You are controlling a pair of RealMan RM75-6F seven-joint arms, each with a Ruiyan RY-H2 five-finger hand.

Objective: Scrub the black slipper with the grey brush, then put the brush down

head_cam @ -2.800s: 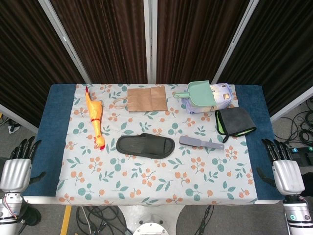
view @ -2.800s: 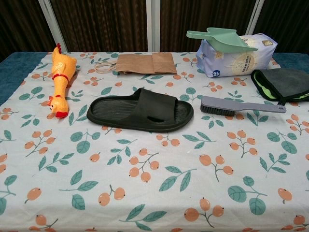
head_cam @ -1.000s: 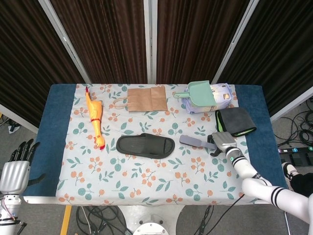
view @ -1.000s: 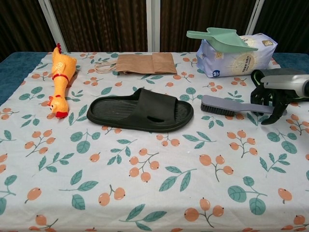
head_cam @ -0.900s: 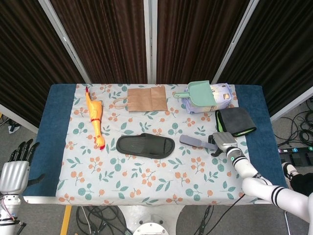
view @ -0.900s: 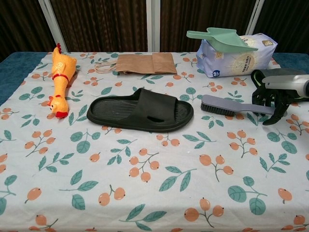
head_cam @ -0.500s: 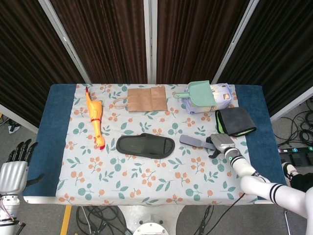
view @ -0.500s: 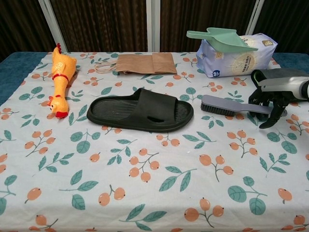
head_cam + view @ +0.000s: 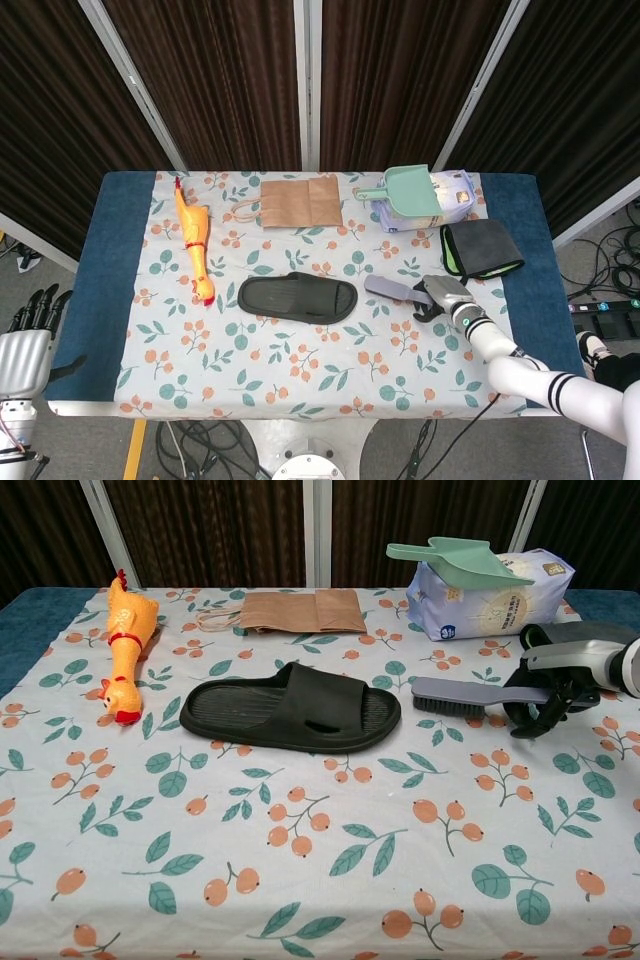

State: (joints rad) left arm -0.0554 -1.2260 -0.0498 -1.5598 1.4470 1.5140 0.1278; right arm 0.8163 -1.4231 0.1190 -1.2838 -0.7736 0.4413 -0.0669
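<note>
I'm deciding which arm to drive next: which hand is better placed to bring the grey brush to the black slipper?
The right hand: its fingers curl around the handle of the grey brush, just right of the black slipper. The left hand hangs off the table's left edge, far from both.

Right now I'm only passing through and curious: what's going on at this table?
The robot's right hand is closed around the handle end of the grey brush, which sits just right of the black slipper on the floral tablecloth. The bristles are not yet on the slipper, so no scrubbing shows. The left hand hangs open off the table's left edge, holding nothing.
</note>
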